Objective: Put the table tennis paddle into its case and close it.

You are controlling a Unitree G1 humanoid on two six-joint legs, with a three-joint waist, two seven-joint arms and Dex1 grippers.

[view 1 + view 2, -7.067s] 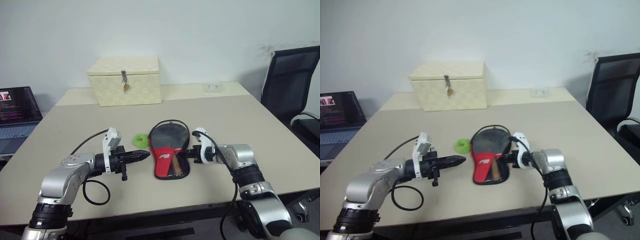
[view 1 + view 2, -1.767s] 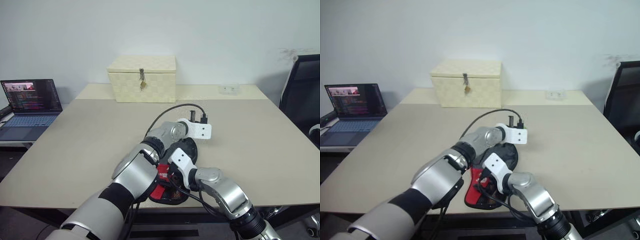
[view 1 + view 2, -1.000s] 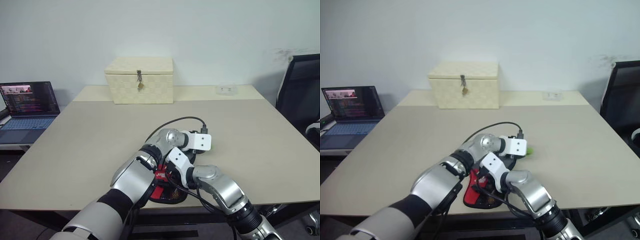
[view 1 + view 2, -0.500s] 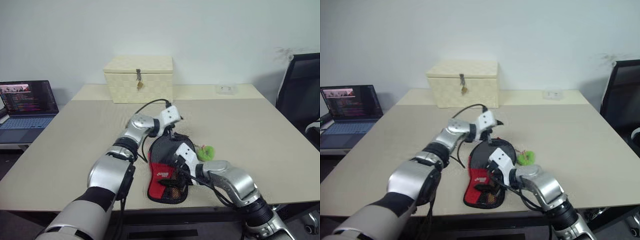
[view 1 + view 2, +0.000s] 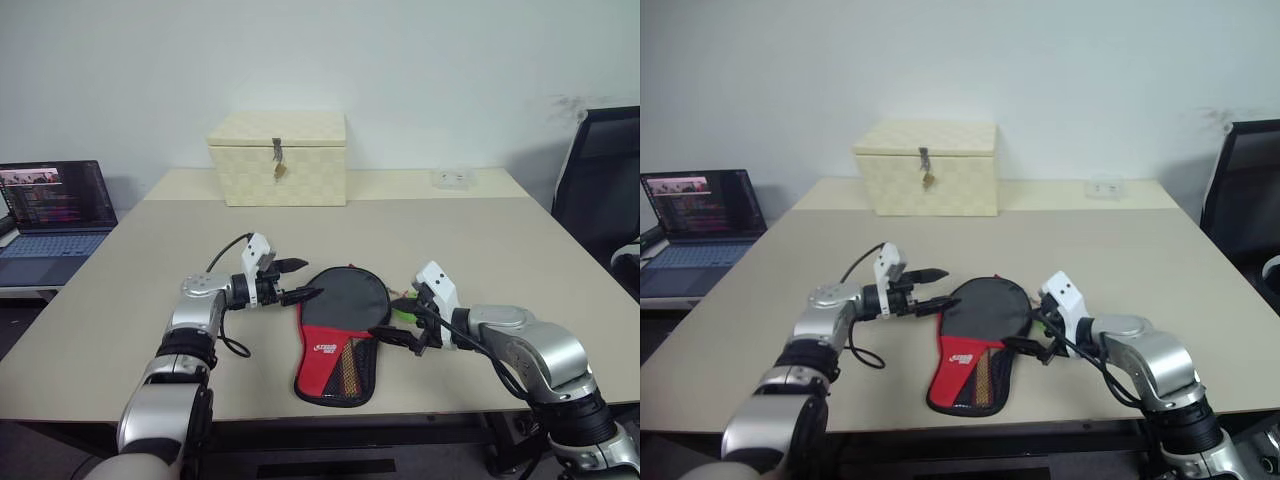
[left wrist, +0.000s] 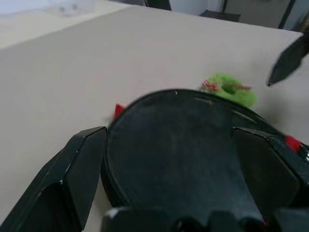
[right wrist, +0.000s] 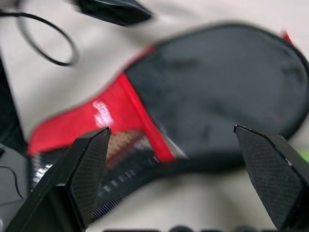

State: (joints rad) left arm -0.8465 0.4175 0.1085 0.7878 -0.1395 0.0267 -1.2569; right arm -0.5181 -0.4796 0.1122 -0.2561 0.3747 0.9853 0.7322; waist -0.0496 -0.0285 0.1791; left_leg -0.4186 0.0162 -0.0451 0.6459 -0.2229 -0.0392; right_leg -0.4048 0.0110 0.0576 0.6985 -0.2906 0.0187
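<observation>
The case lies flat on the near middle of the table, its round black end pointing far and its red part, with a white logo, pointing near. Its near right side shows a mesh panel. Whether the table tennis paddle is inside cannot be told for certain; the case lies flat and looks closed around its round end, and a pale stripe shows through the mesh. The left gripper hangs just left of the round end, pointing right at it, with its two black fingers spread wide and holding nothing. The right gripper sits just right of the case's middle, pointing left, its fingers also spread wide and empty. From each wrist view the case lies between that gripper's spread fingers but apart from them. A small green ring rests on the table close beside the case's right edge, near the right gripper. A cream woven box with a latch stands at the far side of the table. An open laptop sits off to the far left, and a black chair stands at the right.
</observation>
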